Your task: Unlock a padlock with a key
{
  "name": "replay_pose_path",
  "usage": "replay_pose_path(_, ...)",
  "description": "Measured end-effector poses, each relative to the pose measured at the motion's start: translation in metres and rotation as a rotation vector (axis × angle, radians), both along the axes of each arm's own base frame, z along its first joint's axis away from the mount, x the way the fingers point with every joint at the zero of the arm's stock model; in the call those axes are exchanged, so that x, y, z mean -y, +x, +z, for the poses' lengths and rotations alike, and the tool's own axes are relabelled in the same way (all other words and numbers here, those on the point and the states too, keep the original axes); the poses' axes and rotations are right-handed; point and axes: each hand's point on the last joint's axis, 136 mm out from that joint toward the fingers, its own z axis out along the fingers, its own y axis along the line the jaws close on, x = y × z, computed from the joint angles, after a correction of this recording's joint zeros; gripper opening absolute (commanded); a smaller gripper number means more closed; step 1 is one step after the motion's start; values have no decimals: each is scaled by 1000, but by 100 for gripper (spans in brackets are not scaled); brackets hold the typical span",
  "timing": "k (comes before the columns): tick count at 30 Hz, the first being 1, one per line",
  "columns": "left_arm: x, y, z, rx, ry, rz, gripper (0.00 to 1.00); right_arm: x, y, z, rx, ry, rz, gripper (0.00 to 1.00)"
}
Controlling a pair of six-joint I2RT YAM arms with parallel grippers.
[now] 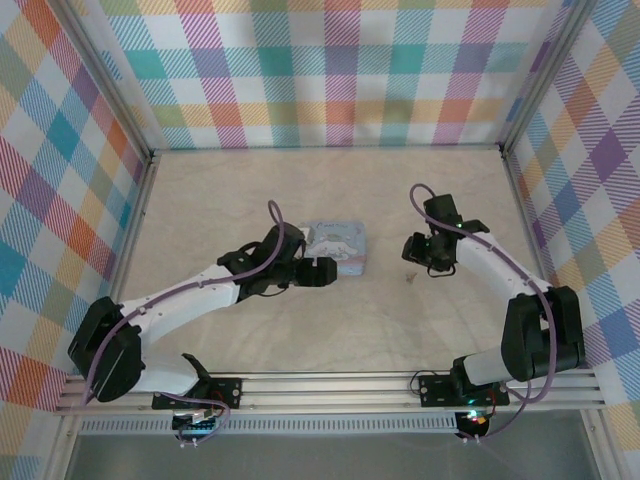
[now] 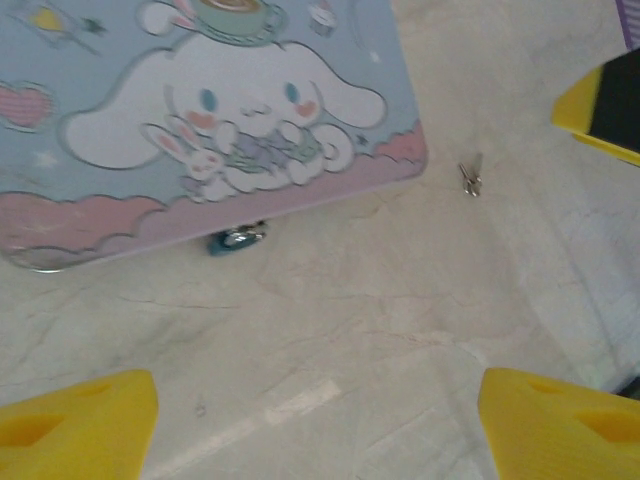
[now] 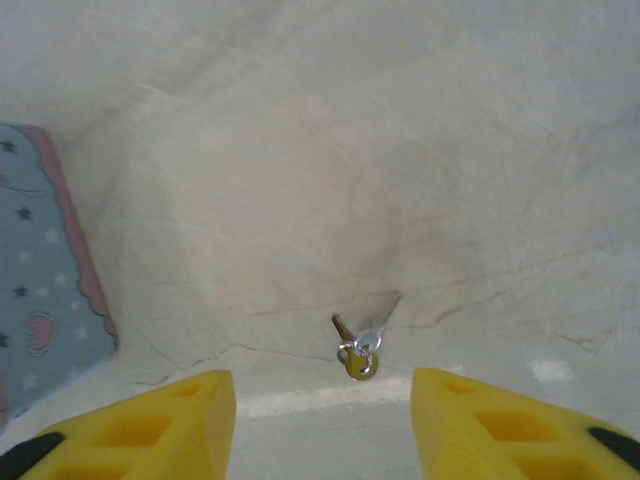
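Observation:
The padlock point(image 2: 237, 238), a tiny bluish metal lock, lies on the table against the near edge of the pastel-blue cartoon box point(image 2: 200, 110). My left gripper point(image 2: 318, 430) hovers just short of it, open, with nothing between its yellow fingers point(image 2: 75, 425). The key point(image 3: 358, 345), a small brass and silver pair on a ring, lies flat on the table right of the box point(image 1: 340, 245). My right gripper point(image 3: 320, 430) hangs over the key point(image 1: 408, 275), jaws apart on either side and just behind it, not touching. The key point(image 2: 470, 178) also lies in the left wrist view.
The box's corner point(image 3: 40, 300) lies left of the right gripper. One yellow finger of the right gripper point(image 2: 600, 105) pokes in at the left wrist view's right edge. Checked walls point(image 1: 320, 70) close in the table on three sides.

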Motion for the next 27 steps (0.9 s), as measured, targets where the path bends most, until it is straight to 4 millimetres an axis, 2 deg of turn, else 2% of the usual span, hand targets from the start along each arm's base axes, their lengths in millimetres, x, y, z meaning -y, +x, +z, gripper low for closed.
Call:
replay_pose_path(2, 8, -1, -2, 1, 8, -18, 83, 0, -5, -9, -28, 4, 0, 38)
replay_pose_path(7, 22, -1, -7, 2, 30, -48, 83, -2, -15, -33, -101, 11, 1, 35)
replay_pose_path(11, 26, -3, -12, -3, 42, -59, 83, -4, -20, -48, -142, 18, -5, 32)
replay_pose_path(20, 27, -3, -18, -13, 53, -61, 82, -5, -18, -62, -169, 15, -6, 31)
replay_pose_path(25, 27, -3, -21, -20, 60, -62, 82, -4, -18, -69, -187, 11, -9, 26)
replay_pose_path(27, 27, -3, -21, -20, 60, -62, 82, -4, -18, -70, -189, 11, -10, 20)
